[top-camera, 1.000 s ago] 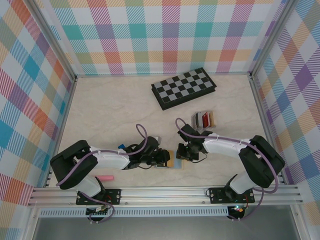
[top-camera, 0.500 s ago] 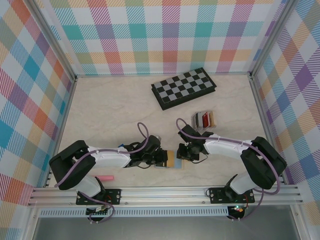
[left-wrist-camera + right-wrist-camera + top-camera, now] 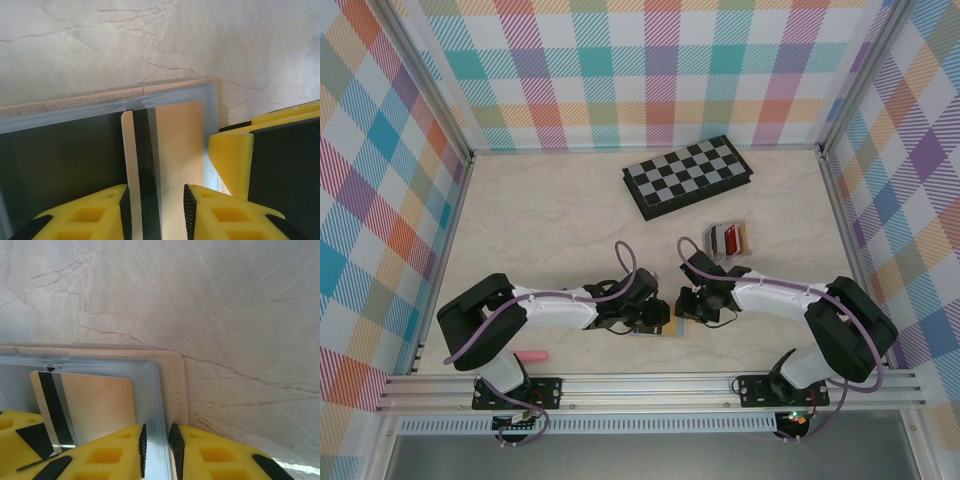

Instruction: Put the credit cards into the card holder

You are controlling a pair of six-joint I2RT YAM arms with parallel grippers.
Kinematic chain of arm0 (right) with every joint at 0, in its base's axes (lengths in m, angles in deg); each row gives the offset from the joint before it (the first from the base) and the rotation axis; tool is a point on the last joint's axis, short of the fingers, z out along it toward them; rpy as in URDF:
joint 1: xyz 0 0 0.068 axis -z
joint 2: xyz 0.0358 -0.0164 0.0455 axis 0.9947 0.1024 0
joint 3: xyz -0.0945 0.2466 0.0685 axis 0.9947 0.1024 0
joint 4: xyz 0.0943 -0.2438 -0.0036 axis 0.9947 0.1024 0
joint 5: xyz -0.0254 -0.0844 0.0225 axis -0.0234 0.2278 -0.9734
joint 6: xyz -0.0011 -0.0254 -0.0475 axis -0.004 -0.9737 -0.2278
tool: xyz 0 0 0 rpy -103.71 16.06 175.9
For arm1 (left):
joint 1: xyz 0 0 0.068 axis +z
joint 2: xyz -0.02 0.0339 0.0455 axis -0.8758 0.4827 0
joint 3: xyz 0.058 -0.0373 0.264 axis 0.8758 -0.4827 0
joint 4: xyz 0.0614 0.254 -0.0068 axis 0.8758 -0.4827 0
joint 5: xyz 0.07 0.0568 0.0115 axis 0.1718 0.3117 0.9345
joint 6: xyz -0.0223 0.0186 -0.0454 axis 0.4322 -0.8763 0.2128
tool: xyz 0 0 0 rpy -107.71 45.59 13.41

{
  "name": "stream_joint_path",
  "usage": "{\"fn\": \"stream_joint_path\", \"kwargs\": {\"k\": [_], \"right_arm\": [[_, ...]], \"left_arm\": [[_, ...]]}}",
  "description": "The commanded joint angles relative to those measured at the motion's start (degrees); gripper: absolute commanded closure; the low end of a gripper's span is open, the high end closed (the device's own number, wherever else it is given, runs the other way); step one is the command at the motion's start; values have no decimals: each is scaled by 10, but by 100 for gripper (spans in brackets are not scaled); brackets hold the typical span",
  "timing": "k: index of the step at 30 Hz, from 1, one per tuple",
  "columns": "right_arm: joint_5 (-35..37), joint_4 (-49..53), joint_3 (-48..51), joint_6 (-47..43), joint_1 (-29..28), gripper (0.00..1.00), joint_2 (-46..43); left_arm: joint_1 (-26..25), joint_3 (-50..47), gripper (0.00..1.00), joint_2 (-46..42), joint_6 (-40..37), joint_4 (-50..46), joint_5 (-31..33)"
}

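Slide card (image 3: pixel 175 150) squarely into holder (image 3: pixel 178 382), left gripper (image 3: pixel 154 202) narrowly parted atop; right gripper (image 3: pixel 157 439) pinching holder rim steady.

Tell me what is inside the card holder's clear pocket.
A pale credit card, black magnetic stripe up, lies in the card holder, seemingly under the clear sleeve. The right gripper covers its near end, so how far in it sits is hidden.

Matt leather look, shiny plastic
The card holder (image 3: pixel 176 385) looks matt, tan and stitched, with smooth translucent plastic pockets; the credit card (image 3: pixel 100 400) is glossy; the table (image 3: pixel 225 315) is smooth and marble-veined.
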Motion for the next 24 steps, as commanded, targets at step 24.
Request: {"fn": "stream_joint_path", "kwargs": {"k": [24], "right_arm": [[-49,-62,79,101,21,82,-19]], "left_arm": [[-21,-39,64,9,161,113,-18]]}}
